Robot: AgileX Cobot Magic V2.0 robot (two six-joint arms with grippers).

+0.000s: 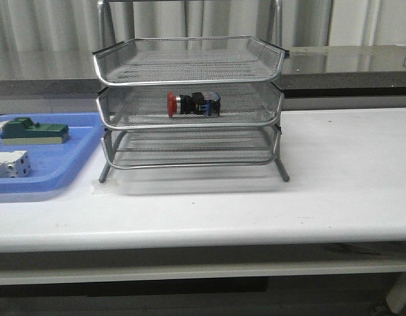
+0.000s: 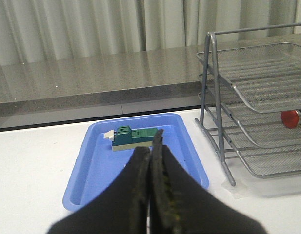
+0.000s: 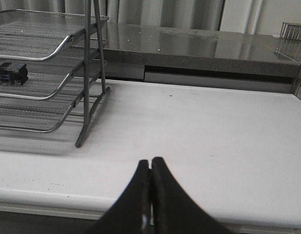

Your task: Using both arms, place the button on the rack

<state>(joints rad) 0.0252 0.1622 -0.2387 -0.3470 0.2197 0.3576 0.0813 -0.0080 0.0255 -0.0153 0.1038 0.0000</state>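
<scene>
The button (image 1: pixel 193 104), with its red head to the left, lies on its side in the middle tier of the silver wire rack (image 1: pixel 189 69). Its red head also shows in the left wrist view (image 2: pixel 291 118), and its dark body in the right wrist view (image 3: pixel 11 73). My left gripper (image 2: pixel 151 146) is shut and empty, held over the near part of the blue tray, well away from the rack (image 2: pixel 257 97). My right gripper (image 3: pixel 150 163) is shut and empty above the table's front edge, to the right of the rack (image 3: pixel 52 73). Neither arm shows in the front view.
A flat blue tray (image 1: pixel 64 164) lies left of the rack, holding a green block (image 1: pixel 31 130) and a white block (image 1: pixel 8 163). The green block also shows in the left wrist view (image 2: pixel 135 138). A grey counter (image 1: pixel 347 62) runs behind the white table (image 1: pixel 334 191).
</scene>
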